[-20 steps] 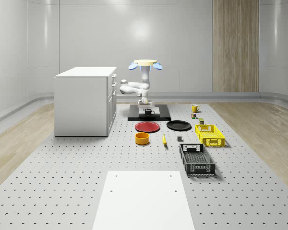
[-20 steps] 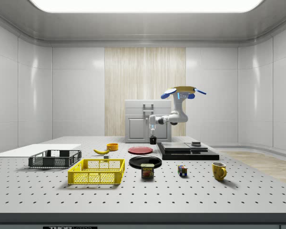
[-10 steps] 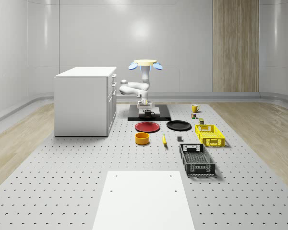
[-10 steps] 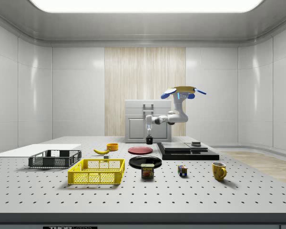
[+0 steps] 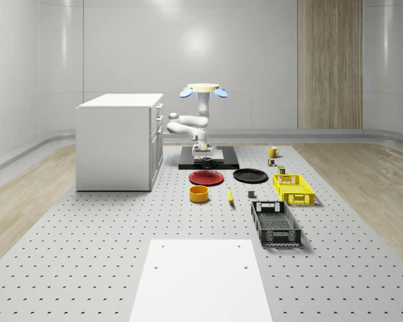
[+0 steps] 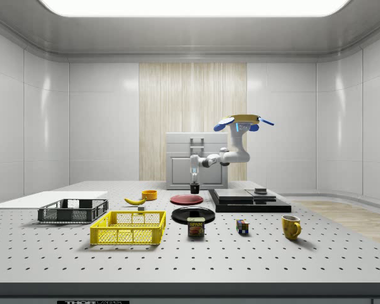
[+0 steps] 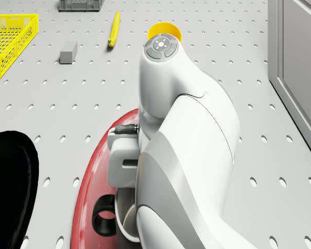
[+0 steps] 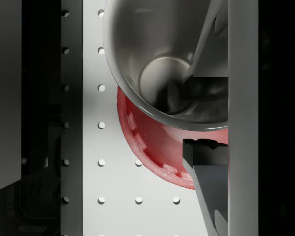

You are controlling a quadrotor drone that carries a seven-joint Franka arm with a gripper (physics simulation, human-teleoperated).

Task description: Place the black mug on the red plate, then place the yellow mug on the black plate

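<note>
1. Right, catch the drone (image 5: 201, 88) hovering above the black platform (image 5: 188, 164) towards the worktop's far edge, with the arm reaching out past the platform's front.
2. Note the gripper (image 8: 204, 123) clamped on the black mug (image 8: 162, 73): one finger down inside, one outside, the wall pinched between. Upright, mouth up.
3. Place that mug in the air above the red plate (image 5: 206, 178), over the rim facing the platform rather than over the middle. Looks clear of the plate in the side view, not touching.
4. Mark the key relation: plate centre further from the platform than the mug, towards the worktop's near edge. Calls, most likely, for a short carry that way, then straight down.
5. Check the room: black plate (image 5: 250, 176) just beside the red one on the whole-scene view's right, orange bowl (image 5: 199, 194) and banana (image 5: 230, 195) nearer the front edge, cabinet (image 5: 117, 141) off to the left. Nothing standing on the red plate, open air above it.
6. Find the yellow mug (image 5: 273, 151) well apart, towards the worktop's right edge in the whole-scene view. Second leg not yet begun.
</note>
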